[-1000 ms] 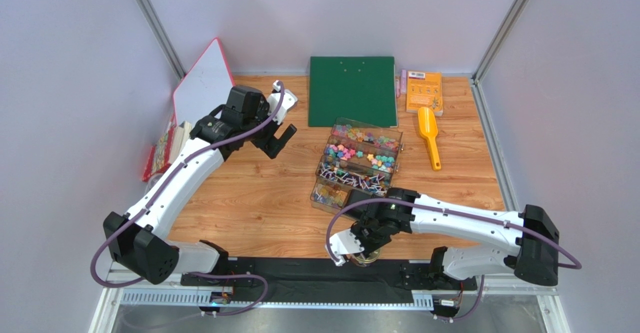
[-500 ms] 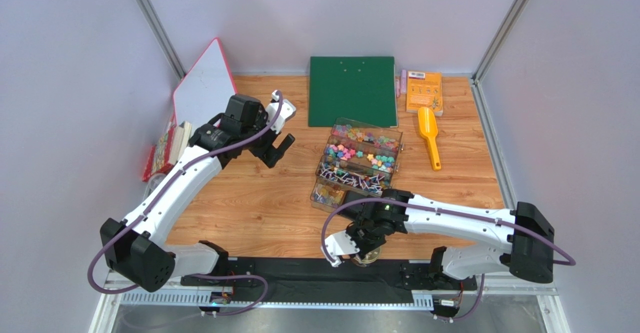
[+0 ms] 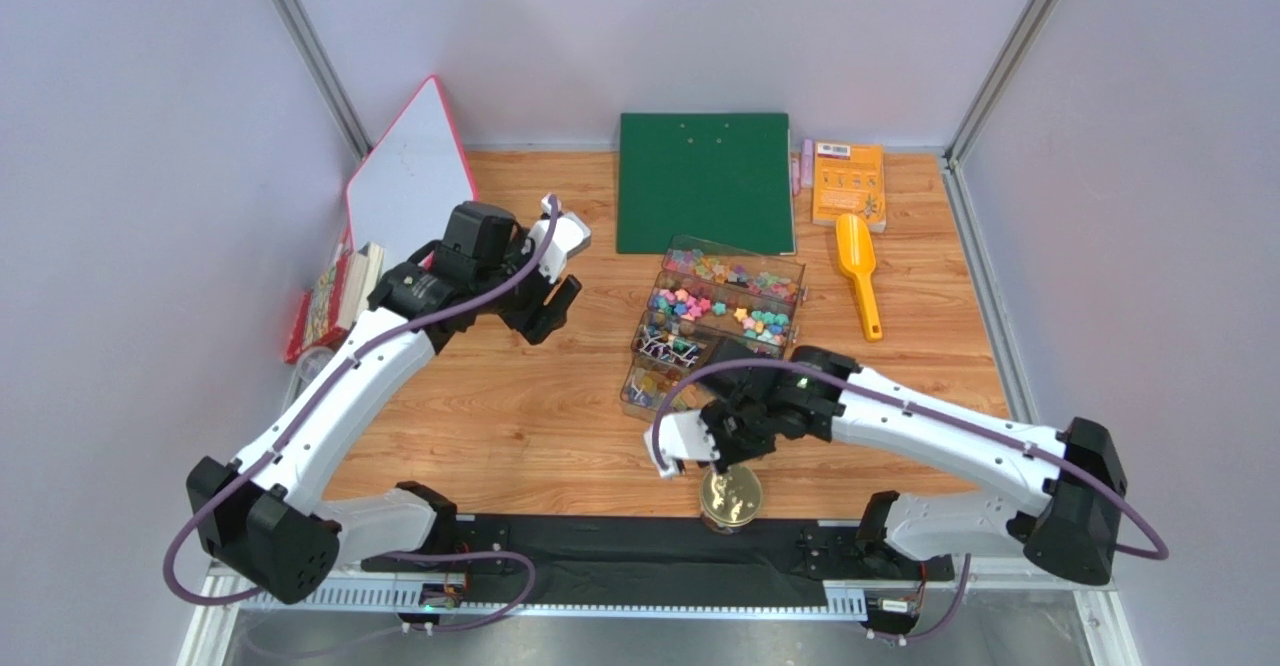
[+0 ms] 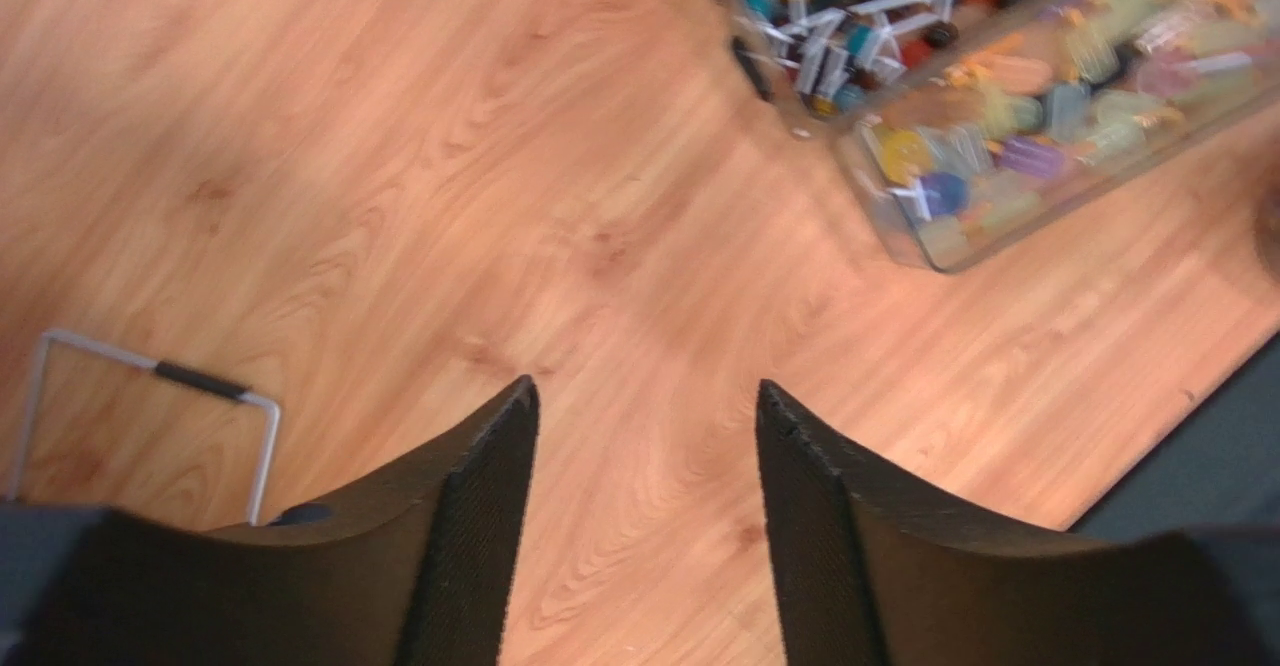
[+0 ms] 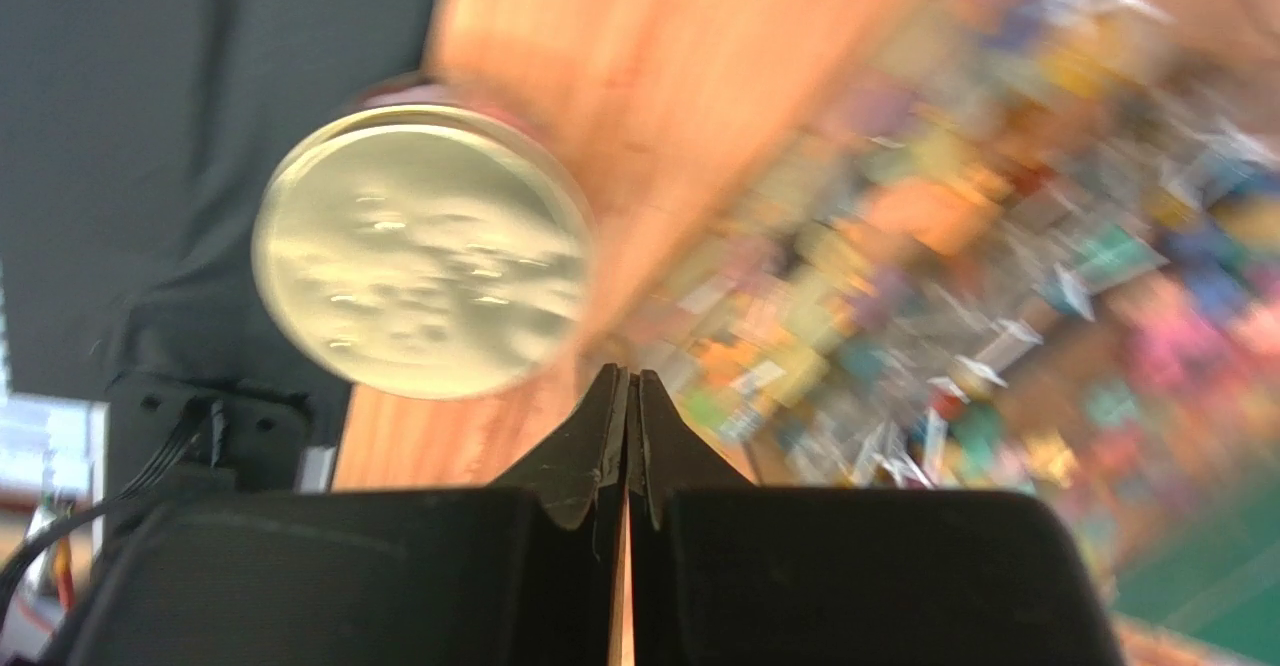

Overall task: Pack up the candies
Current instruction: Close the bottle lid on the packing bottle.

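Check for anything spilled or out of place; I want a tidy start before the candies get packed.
No candies show loose on the table; they sit in the clear box, which rests slightly askew. The gold-lidded jar stands at the table's near edge, partly on the black mat, which looks precarious.

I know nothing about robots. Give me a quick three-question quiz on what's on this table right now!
1. True or false: the left pincer is holding the yellow scoop.
2. Fill in: the jar at the near table edge has a ____ lid.
3. Pick one: the candies in view lie in A) the clear compartment box, B) the yellow scoop, C) the left pincer.

Key
1. False: it is open and empty, and the scoop lies on the table.
2. Gold.
3. A.
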{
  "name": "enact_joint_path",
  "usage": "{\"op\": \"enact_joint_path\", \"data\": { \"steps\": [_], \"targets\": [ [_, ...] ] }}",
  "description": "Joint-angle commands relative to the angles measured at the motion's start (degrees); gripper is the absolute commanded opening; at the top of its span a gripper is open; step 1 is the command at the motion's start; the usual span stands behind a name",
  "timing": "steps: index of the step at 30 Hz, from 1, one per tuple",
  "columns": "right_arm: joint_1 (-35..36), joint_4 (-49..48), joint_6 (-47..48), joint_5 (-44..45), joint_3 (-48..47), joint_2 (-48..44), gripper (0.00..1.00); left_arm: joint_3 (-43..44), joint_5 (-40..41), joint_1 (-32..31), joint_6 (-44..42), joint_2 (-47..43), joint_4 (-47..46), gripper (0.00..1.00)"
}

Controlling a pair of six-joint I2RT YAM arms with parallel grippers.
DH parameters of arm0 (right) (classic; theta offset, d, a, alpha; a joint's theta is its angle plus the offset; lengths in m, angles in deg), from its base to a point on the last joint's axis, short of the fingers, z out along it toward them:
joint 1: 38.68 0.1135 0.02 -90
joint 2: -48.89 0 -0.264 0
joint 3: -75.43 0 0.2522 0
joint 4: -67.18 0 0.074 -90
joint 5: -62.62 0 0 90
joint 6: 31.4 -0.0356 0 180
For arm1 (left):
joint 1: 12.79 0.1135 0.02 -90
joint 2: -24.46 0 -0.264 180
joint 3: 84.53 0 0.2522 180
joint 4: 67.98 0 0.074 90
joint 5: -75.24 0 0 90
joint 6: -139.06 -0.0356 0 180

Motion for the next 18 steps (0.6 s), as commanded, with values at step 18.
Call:
{"op": "enact_joint_path", "data": {
  "steps": [18],
  "targets": [
    [-33.41,-5.58,-26.54,-2.43,-2.41,-11.32,0.0,-14.04,-11.56,-23.97,0.19,10.52,-15.38,0.0]
  ]
}}
